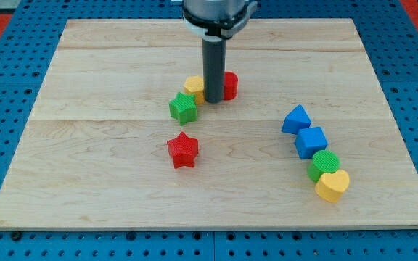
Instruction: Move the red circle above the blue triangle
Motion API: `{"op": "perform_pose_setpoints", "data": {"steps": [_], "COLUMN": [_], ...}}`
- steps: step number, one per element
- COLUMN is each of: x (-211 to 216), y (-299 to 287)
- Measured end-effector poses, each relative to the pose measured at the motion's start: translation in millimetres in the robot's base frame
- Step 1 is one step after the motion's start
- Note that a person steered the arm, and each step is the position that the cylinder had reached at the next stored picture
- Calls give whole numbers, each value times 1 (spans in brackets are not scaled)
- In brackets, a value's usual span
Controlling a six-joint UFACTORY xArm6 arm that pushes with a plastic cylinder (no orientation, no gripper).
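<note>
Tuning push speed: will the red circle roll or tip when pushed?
Red circle looks squat and flat-based, so it probably slides, not rolls. Its round side may slip off my tip, touching its left. Looks like light plastic.

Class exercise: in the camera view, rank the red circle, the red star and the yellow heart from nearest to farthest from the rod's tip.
Measured from my tip:
1. Red circle: right beside the tip, on the view's right, partly hidden by the rod.
2. Red star: below the tip, slightly to the view's left.
3. Yellow heart: far off at the view's lower right, ending the row of blocks.
</note>
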State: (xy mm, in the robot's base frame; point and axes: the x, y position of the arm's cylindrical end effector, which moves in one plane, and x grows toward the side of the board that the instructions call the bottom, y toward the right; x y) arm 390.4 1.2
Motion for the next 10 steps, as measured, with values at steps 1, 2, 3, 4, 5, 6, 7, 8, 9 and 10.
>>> {"op": "perform_pose_setpoints", "data": {"steps": [1, 2, 3, 4, 5, 6, 7, 8, 9, 10], "x": [-22, -46, -47, -47, -46, -39, -30, -30, -30, -30], "y": [0, -8, 3, 30, 54, 78, 92, 93, 104, 105]}}
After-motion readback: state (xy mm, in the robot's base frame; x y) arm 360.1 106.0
